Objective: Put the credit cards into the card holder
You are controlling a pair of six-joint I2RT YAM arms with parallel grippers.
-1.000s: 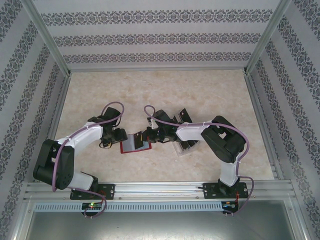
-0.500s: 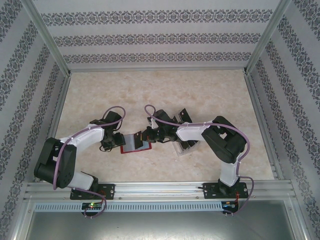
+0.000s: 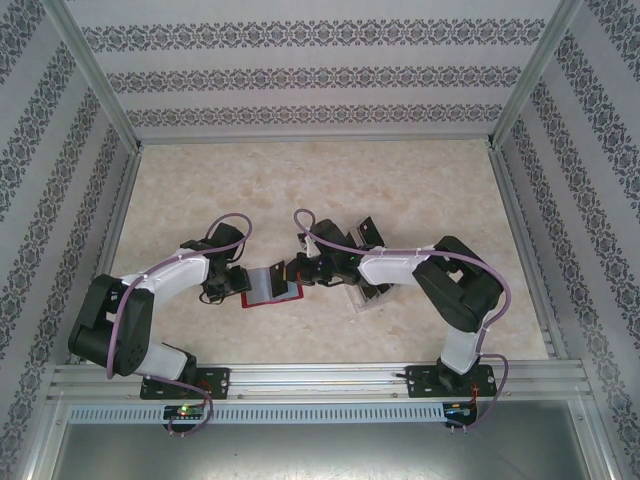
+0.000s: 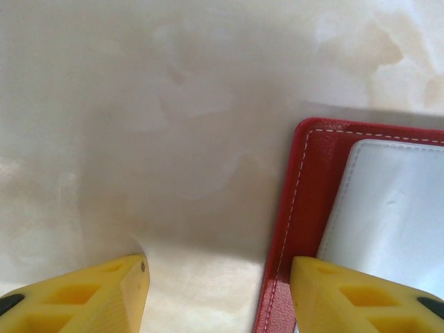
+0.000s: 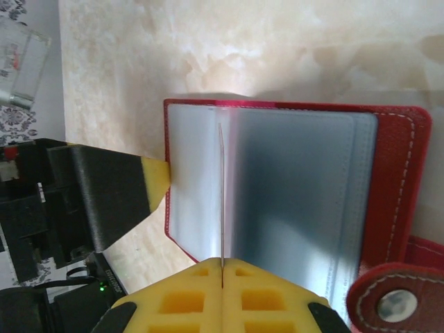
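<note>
The red card holder (image 3: 270, 287) lies open on the table, grey pockets (image 5: 298, 187) facing up and its snap tab (image 5: 388, 302) at the near right in the right wrist view. My right gripper (image 5: 222, 267) is shut on one thin credit card (image 5: 222, 194), seen edge-on and held upright over the pockets near the holder's middle. My left gripper (image 4: 218, 277) is open at the holder's left edge (image 4: 305, 208). One of its fingers (image 5: 156, 180) rests against that edge, and the other stands over bare table.
A clear plastic tray (image 3: 368, 297) sits just right of the holder, under the right arm, with dark cards (image 3: 366, 231) at its far end. The marble-patterned table (image 3: 330, 190) is walled by patterned panels and aluminium rails.
The left gripper has come down and in toward the holder's left edge. The right gripper with the card has shifted slightly over the holder.
</note>
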